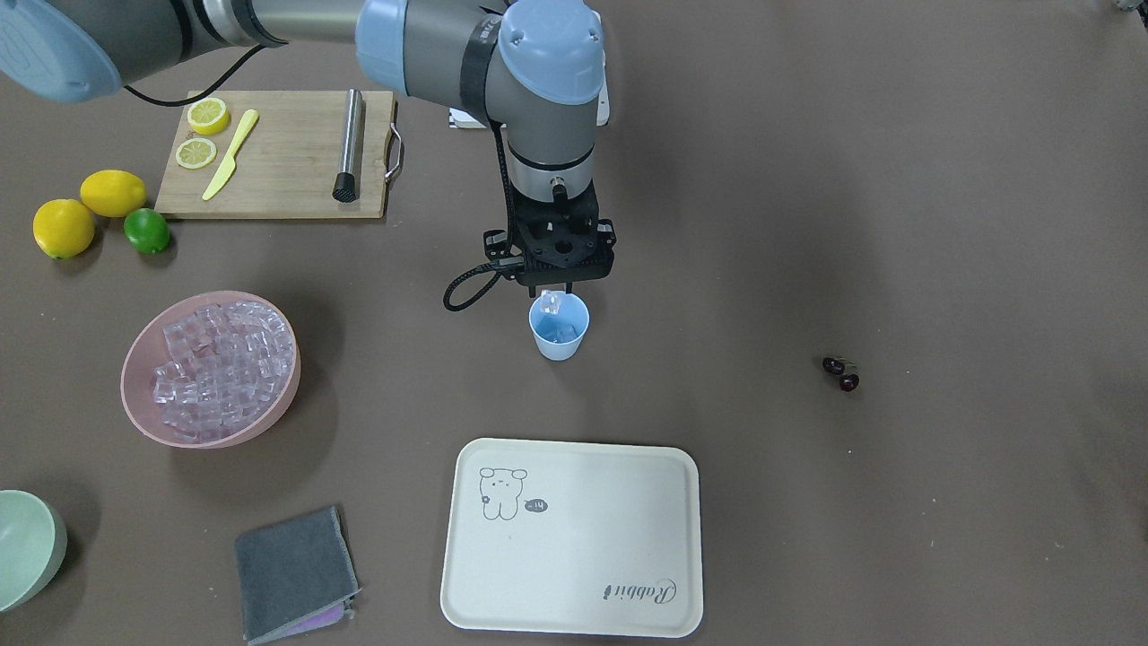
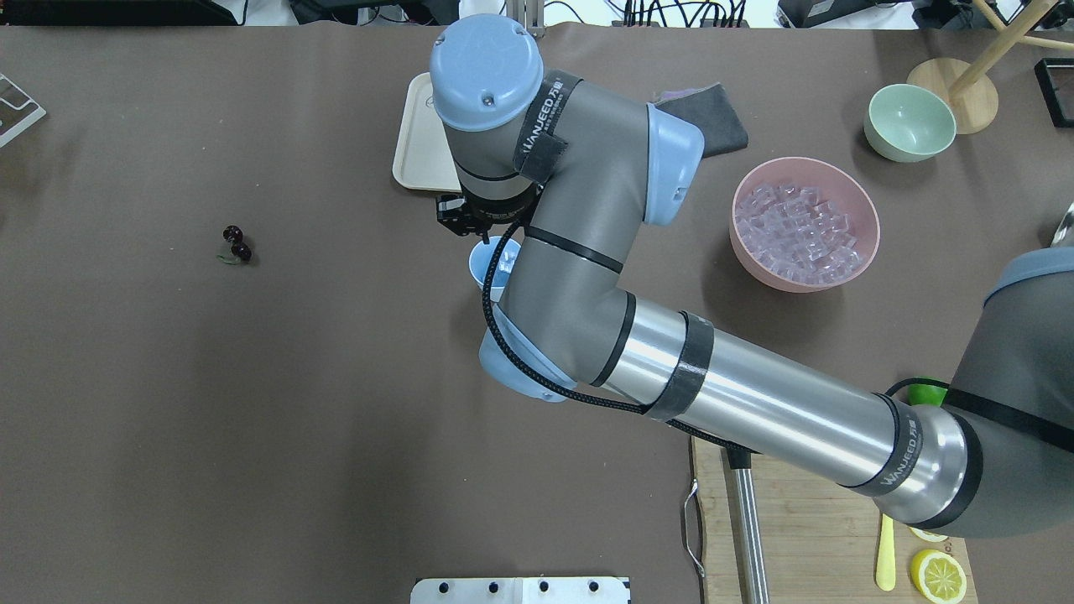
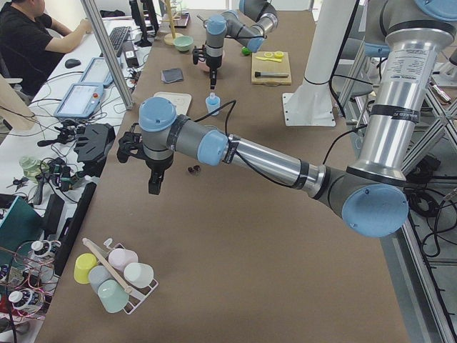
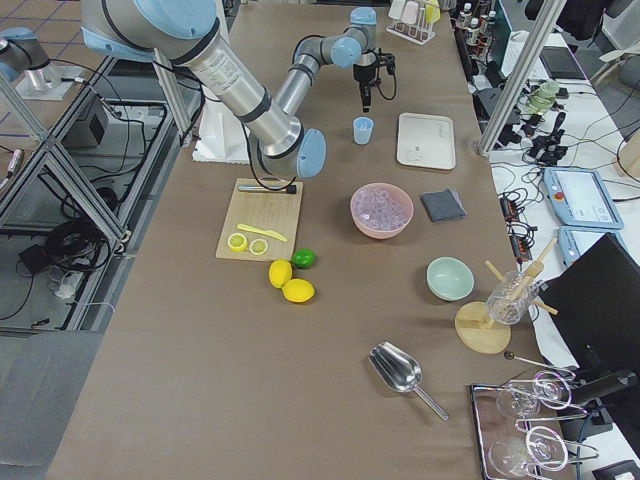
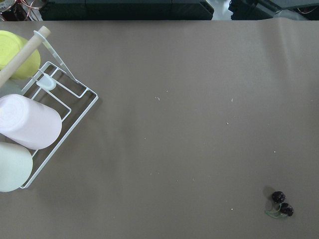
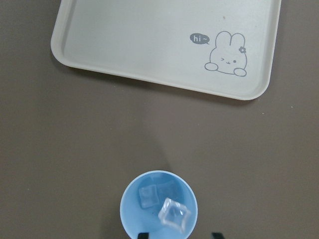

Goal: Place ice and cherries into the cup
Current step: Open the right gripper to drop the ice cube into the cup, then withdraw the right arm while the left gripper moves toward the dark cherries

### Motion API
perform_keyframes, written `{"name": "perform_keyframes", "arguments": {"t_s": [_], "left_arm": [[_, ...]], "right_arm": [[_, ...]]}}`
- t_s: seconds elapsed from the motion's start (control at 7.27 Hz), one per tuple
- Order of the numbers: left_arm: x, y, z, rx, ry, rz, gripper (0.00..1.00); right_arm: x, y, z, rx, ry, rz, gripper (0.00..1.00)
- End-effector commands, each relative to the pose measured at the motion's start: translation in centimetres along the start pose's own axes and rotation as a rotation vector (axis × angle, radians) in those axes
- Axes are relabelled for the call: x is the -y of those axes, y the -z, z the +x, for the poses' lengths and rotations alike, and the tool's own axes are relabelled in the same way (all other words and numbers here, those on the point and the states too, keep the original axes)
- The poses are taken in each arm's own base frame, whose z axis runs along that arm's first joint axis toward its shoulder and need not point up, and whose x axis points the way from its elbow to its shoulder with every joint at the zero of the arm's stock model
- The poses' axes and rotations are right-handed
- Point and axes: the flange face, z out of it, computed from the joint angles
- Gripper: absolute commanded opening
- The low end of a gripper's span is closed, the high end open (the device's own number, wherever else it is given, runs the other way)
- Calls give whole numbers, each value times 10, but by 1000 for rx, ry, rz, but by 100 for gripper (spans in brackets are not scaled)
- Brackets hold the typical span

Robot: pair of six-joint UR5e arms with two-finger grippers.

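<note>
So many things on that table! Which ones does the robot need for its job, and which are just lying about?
Job: cup, ice in the pink bowl, cherries.
Lying about: lemons, lime, board, tray, cloth, green bowl.

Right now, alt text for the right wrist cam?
A light-blue cup at bottom centre of the brown table holds clear ice cubes, with one more cube higher up, nearer the camera. The right tool shows only two dark fingertips, spread apart at the bottom edge. A cream tray with a rabbit drawing fills the top.
</note>
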Motion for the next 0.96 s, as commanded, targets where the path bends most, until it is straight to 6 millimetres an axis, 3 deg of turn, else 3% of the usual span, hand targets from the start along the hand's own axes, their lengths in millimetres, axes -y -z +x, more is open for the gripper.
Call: {"name": "perform_keyframes", "arguments": {"t_s": [0.0, 0.14, 0.28, 0.41, 0.55, 0.83], "left_arm": [[0, 0, 0, 0, 0, 0, 98], [0, 0, 0, 0, 1, -1, 98], [0, 1, 1, 1, 0, 2, 98], [0, 0, -1, 2, 7, -3, 98], [0, 0, 0, 5, 6, -1, 98], [-5, 2, 2, 4, -1, 2, 98]], "right_arm": [[-11, 11, 12, 23, 2, 14, 100], [-11, 11, 14, 25, 3, 12, 100], [-2, 14, 54, 16, -11, 16, 100], [13, 16, 142, 42, -18, -45, 100], [33, 35, 254, 48, 9, -68, 100], [31, 32, 468, -60, 120, -95, 100]]}}
